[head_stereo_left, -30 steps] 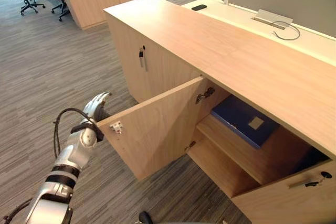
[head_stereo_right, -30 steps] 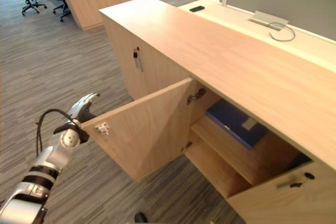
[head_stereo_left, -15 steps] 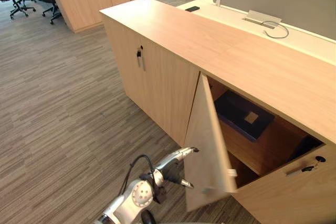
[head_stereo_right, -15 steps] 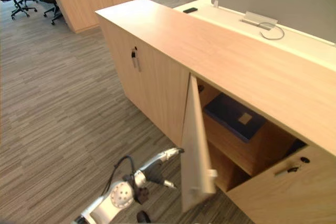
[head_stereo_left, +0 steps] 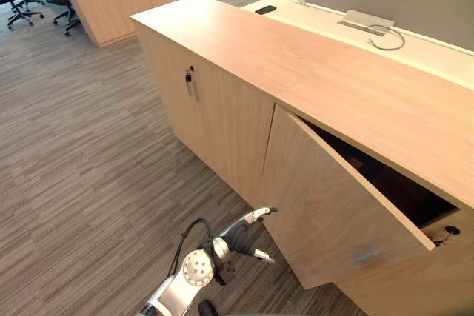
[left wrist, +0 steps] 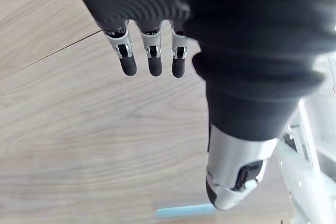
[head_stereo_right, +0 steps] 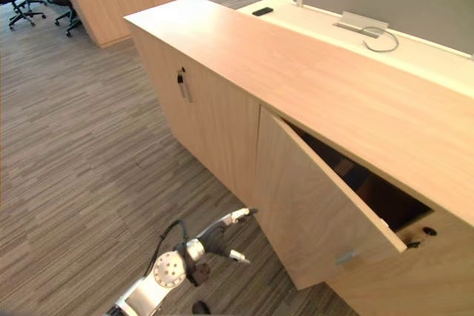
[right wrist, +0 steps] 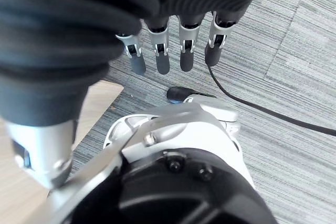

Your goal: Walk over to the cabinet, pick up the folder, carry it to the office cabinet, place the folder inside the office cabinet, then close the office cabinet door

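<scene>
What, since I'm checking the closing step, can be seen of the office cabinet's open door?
The door is a flat, light wood-look panel, hinged at its left edge under the cabinet top. It stands ajar, its free right edge swung out, leaving a dark wedge-shaped gap. A small pale fitting sits midway along its free edge. The left hand, fingers straight, is by its lower hinge side; contact cannot be told.

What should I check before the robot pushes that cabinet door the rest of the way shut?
1. Door shut: not ok, ajar at its free edge.
2. Folder inside: cannot tell, too dark behind the door.
3. Left hand open, fingers straight: ok.
4. Left hand touching the door: cannot tell.
5. Right hand empty, open above the carpet: ok.
</scene>
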Tool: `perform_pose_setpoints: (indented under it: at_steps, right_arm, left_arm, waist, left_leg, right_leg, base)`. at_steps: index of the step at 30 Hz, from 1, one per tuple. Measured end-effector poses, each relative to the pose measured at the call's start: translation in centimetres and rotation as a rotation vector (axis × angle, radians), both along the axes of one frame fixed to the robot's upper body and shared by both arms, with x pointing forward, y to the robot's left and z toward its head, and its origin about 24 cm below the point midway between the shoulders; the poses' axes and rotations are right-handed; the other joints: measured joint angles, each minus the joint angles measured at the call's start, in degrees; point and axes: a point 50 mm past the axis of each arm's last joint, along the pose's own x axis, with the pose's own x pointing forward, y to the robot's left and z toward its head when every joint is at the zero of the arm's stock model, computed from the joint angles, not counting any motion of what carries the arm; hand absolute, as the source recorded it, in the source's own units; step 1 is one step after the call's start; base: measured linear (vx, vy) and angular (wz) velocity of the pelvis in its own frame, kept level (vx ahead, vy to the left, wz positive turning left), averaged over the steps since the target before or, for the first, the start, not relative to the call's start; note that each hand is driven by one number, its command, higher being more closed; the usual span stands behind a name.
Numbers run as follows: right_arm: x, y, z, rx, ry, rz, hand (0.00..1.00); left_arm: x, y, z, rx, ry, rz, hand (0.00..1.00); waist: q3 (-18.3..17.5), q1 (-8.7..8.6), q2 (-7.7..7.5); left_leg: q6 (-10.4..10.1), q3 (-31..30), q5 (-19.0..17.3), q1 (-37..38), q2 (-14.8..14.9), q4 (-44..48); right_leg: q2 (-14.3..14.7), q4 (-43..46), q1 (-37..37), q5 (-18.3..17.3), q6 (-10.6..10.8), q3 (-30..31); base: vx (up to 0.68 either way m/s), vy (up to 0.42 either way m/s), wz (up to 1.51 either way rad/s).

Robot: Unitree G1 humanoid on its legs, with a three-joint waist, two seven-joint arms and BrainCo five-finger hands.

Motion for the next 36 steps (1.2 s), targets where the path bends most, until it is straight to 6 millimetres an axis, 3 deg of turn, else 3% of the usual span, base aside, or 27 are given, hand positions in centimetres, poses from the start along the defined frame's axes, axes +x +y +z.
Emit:
perform_pose_setpoints:
  at_steps: [3, 5, 7, 10, 12, 13, 15, 16, 17, 18, 19, 20, 22, 23, 26, 29, 36]
  right_arm:
    - [1.0, 0.1, 0.0, 0.0, -0.018, 0.017, 0.0]
    - [2.0, 0.1, 0.1, -0.024, -0.04, 0.034, 0.0]
    - [2.3, 0.3, 0.1, -0.038, -0.052, 0.027, 0.0]
    - [3.7, 0.4, 0.2, -0.061, -0.099, 0.015, 0.0]
    - [5.5, 0.3, 0.6, -0.086, -0.169, -0.009, 0.0]
    - [5.7, 0.2, 0.6, -0.093, -0.179, -0.013, 0.0]
    - [6.0, 0.3, 0.7, -0.109, -0.201, -0.03, 0.0]
    - [6.1, 0.3, 0.7, -0.116, -0.204, -0.027, 0.0]
    - [6.1, 0.1, 0.8, -0.127, -0.206, -0.034, 0.0]
    - [6.1, -0.1, 0.8, -0.137, -0.207, -0.031, 0.0]
    - [6.3, -0.3, 0.9, -0.145, -0.21, -0.031, 0.0]
    - [6.6, -0.1, 0.9, -0.144, -0.215, -0.025, 0.0]
    - [6.2, 0.4, 0.7, -0.134, -0.198, 0.006, 0.0]
    - [6.3, 0.3, 0.7, -0.132, -0.193, 0.002, 0.0]
    - [7.3, 0.5, 0.8, -0.125, -0.221, -0.017, 0.0]
    - [7.5, 1.2, 0.7, -0.098, -0.237, -0.053, 0.0]
    - [6.9, 1.7, 0.5, -0.077, -0.224, -0.083, 0.0]
  left_arm:
    - [-0.1, 3.7, -5.0, -0.079, 0.328, 0.27, 0.0]
    - [-1.2, 6.2, -7.9, -0.134, 0.528, 0.446, 0.0]
    - [-2.2, 7.6, -9.4, -0.133, 0.614, 0.543, 0.0]
    - [-3.9, 9.9, -11.4, -0.11, 0.709, 0.734, 0.0]
    - [-6.0, 11.9, -13.0, -0.05, 0.788, 0.911, 0.0]
    - [-6.5, 12.2, -13.3, -0.032, 0.803, 0.95, 0.0]
    - [-7.8, 13.1, -13.8, 0.005, 0.824, 1.055, 0.0]
    - [-8.0, 13.2, -13.9, 0.02, 0.822, 1.074, 0.0]
    - [-8.7, 13.0, -14.1, 0.027, 0.831, 1.108, 0.0]
    - [-8.9, 13.0, -14.1, 0.023, 0.826, 1.139, 0.0]
    - [-9.1, 13.0, -14.1, 0.023, 0.824, 1.152, 0.0]
    - [-9.4, 13.6, -14.1, 0.016, 0.818, 1.2, 0.0]
    - [-9.4, 14.6, -13.9, 0.01, 0.79, 1.254, 0.0]
    - [-9.8, 14.7, -14.0, 0.006, 0.797, 1.27, 0.0]
    - [-11.1, 15.4, -14.2, 0.004, 0.822, 1.301, 0.0]
    - [-13.3, 15.3, -14.8, 0.032, 0.894, 1.275, 0.0]
    - [-13.9, 15.1, -15.1, -0.011, 0.941, 1.229, 0.0]
  waist:
    - [0.0, -0.03, -0.04]
    - [0.17, -0.1, -0.18]
    - [0.4, -0.37, -0.56]
    - [0.95, -0.09, -0.6]
    - [1.79, 0.25, 0.43]
    - [1.88, 0.24, 0.56]
    - [3.01, 1.15, 0.82]
    - [3.48, 1.61, 0.58]
    - [3.44, 2.18, 0.51]
    - [3.53, 2.73, 1.06]
    - [3.83, 3.06, 1.44]
    - [4.28, 3.67, 0.95]
    - [4.17, 3.74, -0.7]
    - [4.15, 3.84, -0.72]
    - [3.6, 4.94, -1.2]
    - [1.72, 5.05, -1.21]
    - [-0.2, 4.9, -1.47]
  left_leg:
    - [-0.57, 2.33, -0.97, 0.61, 0.51, 0.11]
    - [-0.86, 3.72, -1.49, 0.51, 0.88, 0.52]
    - [-0.68, 3.9, -2.83, -0.41, 1.51, 3.23]
    - [-1.21, 4.95, -11.04, -5.85, 7.41, 20.12]
    - [-1.17, 3.71, -15.9, -8.71, 13.61, 33.32]
    - [-1.21, 2.47, -16.13, -9.56, 14.54, 35.82]
    - [-1.23, -7.05, -15.96, -12.54, 15.66, 43.92]
    - [-1.72, -9.89, -16.9, -13.63, 15.17, 45.15]
    - [-3.06, -18.46, -19.8, -13.39, 10.82, 40.26]
    - [-3.54, -26.73, -20.09, -12.81, 6.73, 33.61]
    - [-4.27, -30.43, -19.44, -11.93, 5.12, 29.68]
    - [-6.41, -31.22, -17.05, -9.75, 3.09, 26.93]
    - [-6.23, -32.6, -16.57, -9.9, -0.09, 27.08]
    - [-6.18, -34.8, -16.58, -10.25, -0.86, 27.71]
    - [-4.6, -31.99, -15.75, -8.1, -0.93, 23.16]
    - [-4.6, -29.37, -14.53, -5.29, -0.54, 18.97]
    - [-5.49, -28.05, -12.39, -1.2, 0.98, 12.45]
  right_leg:
    - [0.18, -0.16, -0.79, -0.16, -0.25, 2.26]
    - [0.31, -0.17, -1.6, -0.18, -0.26, 3.49]
    - [0.18, -0.1, -1.61, -0.1, -0.14, 3.59]
    - [0.85, 0.48, -1.85, 0.03, 0.09, 5.2]
    - [3.2, 0.39, -0.9, -0.12, -0.09, 7.66]
    - [3.67, 0.33, -0.82, -0.2, -0.22, 8.52]
    - [4.2, 0.29, -0.33, -0.22, -0.35, 11.85]
    - [3.98, 0.29, 0.05, -0.23, -0.38, 12.73]
    - [3.13, 0.98, -0.54, -0.21, -0.34, 14.49]
    - [2.63, 1.57, -1.83, -0.01, 0.02, 16.51]
    - [2.57, 1.9, -2.46, 0.15, 0.3, 17.81]
    - [1.72, 1.46, -3.4, 0.54, 0.94, 20.07]
    - [0.21, -0.75, -3.39, 1.71, 1.36, 21.2]
    - [-0.08, -1.44, -3.45, 2.21, 0.9, 21.79]
    - [-0.6, -2.55, -5.02, 3.74, -0.11, 25.48]
    - [-0.57, -3.18, -5.57, 4.25, 0.18, 28.09]
    - [1.05, -4.22, -5.25, 4.35, 0.29, 29.49]
  base:
    - [-0.02, -0.005, -0.38]
    - [0.01, -0.022, -0.33]
    - [0.02, -0.04, -0.14]
    - [0.06, -0.088, -0.32]
    - [0.1, -0.077, -0.64]
    - [0.05, -0.071, -0.58]
    - [0.01, -0.022, -0.62]
    - [0.0, 0.093, -0.68]
    - [-0.02, 0.182, -0.77]
    - [-0.04, 0.208, -0.84]
    - [-0.05, 0.279, -0.91]
    - [-0.02, 0.214, -0.59]
    - [0.04, 0.203, -0.31]
    - [0.08, 0.165, -0.24]
    - [0.03, 0.083, -0.59]
    - [0.01, 0.005, -0.45]
    - [0.01, -0.047, -0.16]
